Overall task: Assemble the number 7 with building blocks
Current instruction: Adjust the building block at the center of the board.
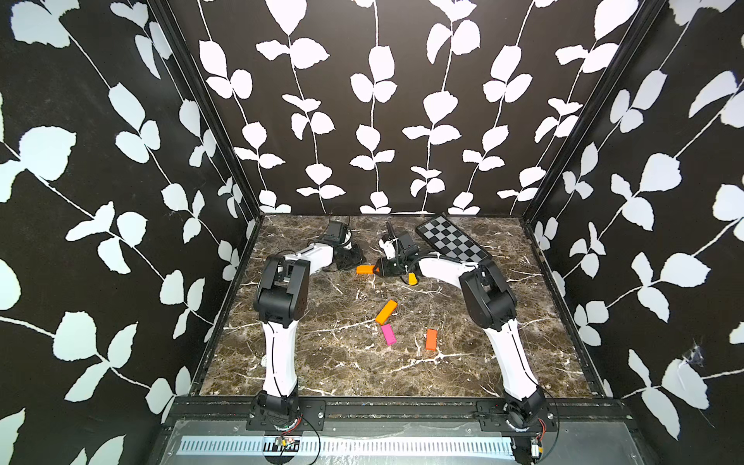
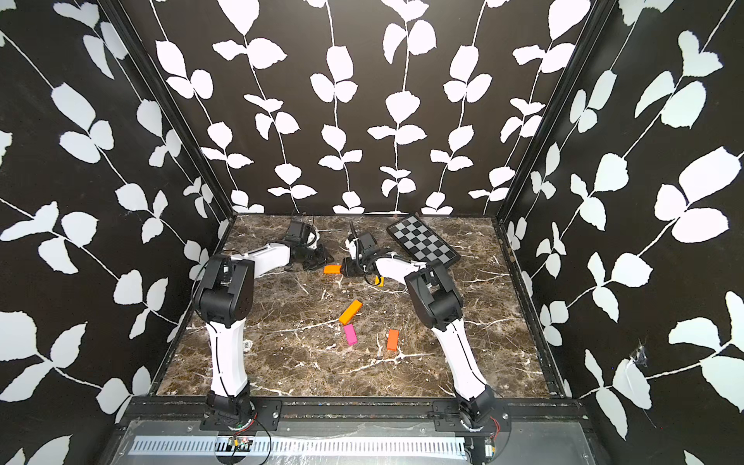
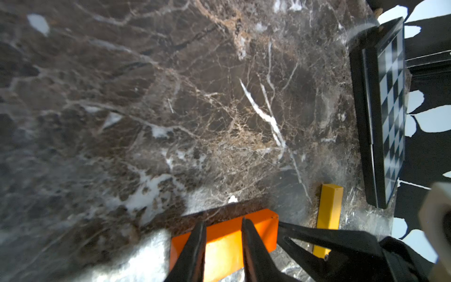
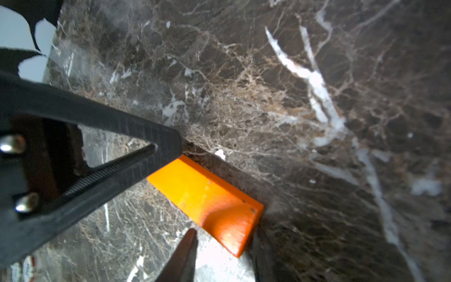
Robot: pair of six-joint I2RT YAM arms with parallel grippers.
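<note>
Red-orange bar (image 1: pixel 431 339) well inside table (image 1: pixel 322 374) edges

- left arm (image 1: pixel 280 354) and right arm (image 1: pixel 509 350): glossy white shells, a thin black cable (image 1: pixel 273 350) down each.
- black boxy elbow housings (image 1: pixel 282 290) and black bases (image 1: pixel 277 406).
- left gripper (image 3: pixel 223 221): black tapering fingers (image 4: pixel 109 131), ribbed inside, two silver screws (image 4: pixel 12 144).

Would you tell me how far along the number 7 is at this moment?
Done: no 7 shape yet. In hand: the left pincer and right pincer meet at the far orange bar, the yellow bar close by. Left: the near orange bar, pink bar and red-orange bar lie scattered.
</note>
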